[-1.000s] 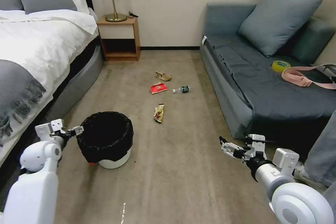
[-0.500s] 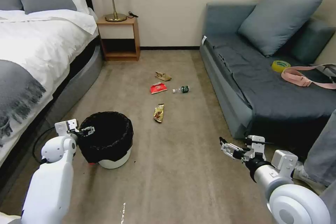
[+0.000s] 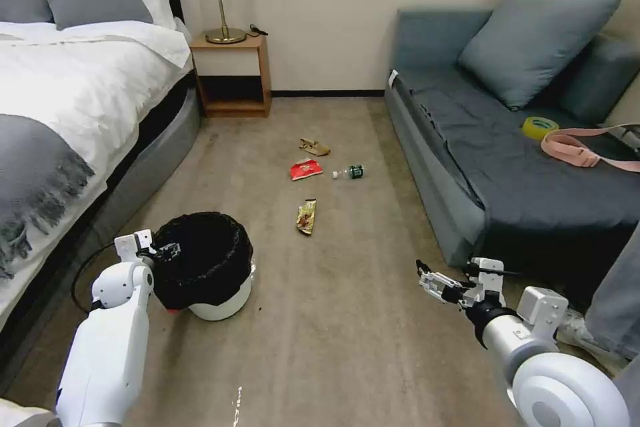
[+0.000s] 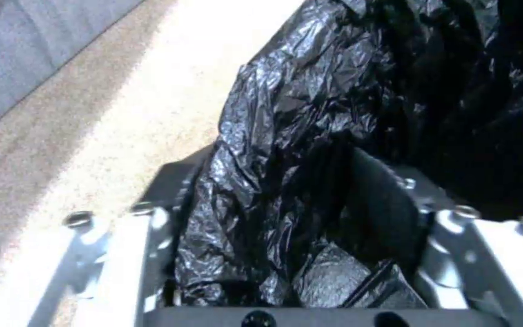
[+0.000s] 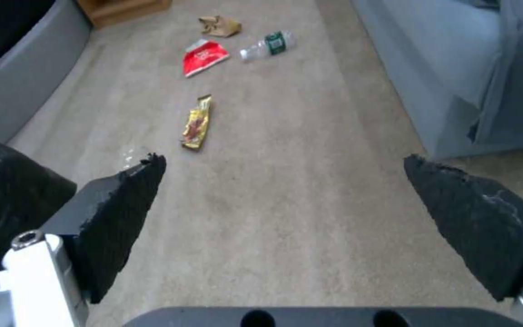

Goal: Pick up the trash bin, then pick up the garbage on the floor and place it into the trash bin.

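The trash bin [image 3: 220,303], white with a crinkled black bag [image 4: 310,113], stands on the carpet near the bed. My left gripper [image 3: 167,250] is at its near-left rim, open, with one finger outside and one inside the bag-covered edge [image 4: 273,190]. The garbage lies farther out on the floor: a gold-brown wrapper [image 3: 306,216] [image 5: 197,123], a red packet [image 3: 305,169] [image 5: 204,56], a small bottle [image 3: 349,173] [image 5: 268,44] and a tan paper piece [image 3: 313,146] [image 5: 220,25]. My right gripper [image 3: 427,277] [image 5: 286,181] hovers open above the carpet by the sofa, holding nothing.
A bed [image 3: 80,100] runs along the left and a grey sofa [image 3: 507,173] along the right, carrying a yellow tape roll [image 3: 539,126] and a pink strap [image 3: 573,149]. A nightstand [image 3: 233,73] with a lamp stands at the back wall. A person's leg [image 3: 617,307] is at the right edge.
My left gripper has swung in from beside the bin onto its rim. More of the bin's white side shows on the right. The camera shifted slightly; the right arm stayed still.
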### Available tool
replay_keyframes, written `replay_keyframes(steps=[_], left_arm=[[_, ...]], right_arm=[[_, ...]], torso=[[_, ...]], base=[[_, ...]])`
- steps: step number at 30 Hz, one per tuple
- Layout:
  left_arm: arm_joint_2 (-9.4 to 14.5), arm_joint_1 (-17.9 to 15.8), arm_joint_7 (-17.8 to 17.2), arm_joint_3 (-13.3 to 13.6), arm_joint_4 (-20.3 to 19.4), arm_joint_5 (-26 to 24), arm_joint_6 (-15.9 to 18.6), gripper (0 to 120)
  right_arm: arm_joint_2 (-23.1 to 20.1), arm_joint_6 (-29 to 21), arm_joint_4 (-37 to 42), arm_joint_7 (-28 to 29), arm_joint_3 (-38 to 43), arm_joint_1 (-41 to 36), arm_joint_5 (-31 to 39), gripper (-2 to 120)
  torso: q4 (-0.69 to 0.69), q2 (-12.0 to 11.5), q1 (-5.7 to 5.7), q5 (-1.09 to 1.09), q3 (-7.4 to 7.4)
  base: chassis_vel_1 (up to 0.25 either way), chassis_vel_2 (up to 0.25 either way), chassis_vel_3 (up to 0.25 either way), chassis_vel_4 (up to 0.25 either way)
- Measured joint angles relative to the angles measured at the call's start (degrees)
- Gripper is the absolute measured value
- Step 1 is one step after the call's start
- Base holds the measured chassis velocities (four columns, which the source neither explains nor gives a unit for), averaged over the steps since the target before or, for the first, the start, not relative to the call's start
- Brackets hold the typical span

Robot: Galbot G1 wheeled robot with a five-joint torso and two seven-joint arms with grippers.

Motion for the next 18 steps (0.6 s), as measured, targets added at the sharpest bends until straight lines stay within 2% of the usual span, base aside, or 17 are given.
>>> replay_keyframes(steps=[2, 5, 7, 9, 11, 14, 16, 18], left_arm=[[0.1, 0.4, 0.2, -0.2, -0.7, -0.1, 0.1, 53], [0.3, 1.2, 0.6, -0.7, -2.0, -0.5, 0.5, 38], [0.4, 1.3, 0.7, -0.7, -2.1, -0.5, 0.5, 36], [0.5, 2.1, 0.9, -1.2, -3.4, -0.8, 0.6, 25], [0.5, 2.4, 0.9, -1.3, -3.8, -1.0, 0.6, 22], [0.4, 3.5, 1.1, -2.1, -6.2, -1.5, 1.0, 8], [0.4, 3.8, 1.1, -2.6, -7.4, -1.7, 0.9, 5], [0.2, 4.8, 0.9, -3.5, -9.8, -2.1, 0.8, 4]], right_arm=[[0.1, 0.0, 0.2, 0.0, -0.1, -0.1, 0.0, 100], [0.1, -0.1, 0.8, 0.0, -0.2, -0.2, 0.3, 100], [0.1, -0.1, 0.9, 0.0, -0.2, -0.2, 0.3, 100], [0.0, -0.3, 1.2, 0.0, 0.0, -0.3, 0.9, 100], [0.0, -0.3, 1.3, 0.1, 0.1, -0.3, 1.1, 100], [0.0, -0.5, 1.5, 0.3, 0.4, -0.5, 1.6, 100], [0.0, -0.6, 1.5, 0.3, 0.4, -0.6, 1.7, 100], [0.1, -0.6, 1.6, 0.3, 0.3, -0.7, 1.7, 100]], torso=[[0.00, 0.0, 0.00, -0.02, 0.01], [-0.01, 0.0, 0.00, 0.00, 0.01], [-0.01, 0.0, 0.00, 0.00, 0.01], [-0.01, 0.0, 0.01, 0.02, 0.02], [0.00, 0.0, 0.00, 0.01, 0.02], [0.00, 0.0, 0.01, -0.01, 0.02], [0.00, 0.0, 0.01, -0.02, 0.02], [0.00, 0.0, 0.01, 0.08, 0.02]], base=[[0.000, 0.000, 0.000, 0.000], [0.000, 0.000, 0.000, 0.000], [0.000, 0.000, 0.000, 0.000], [0.000, 0.000, 0.000, 0.000], [0.000, 0.000, 0.000, 0.000], [0.000, 0.000, 0.000, 0.000], [0.000, 0.000, 0.000, 0.000], [0.000, 0.000, 0.000, 0.000]])
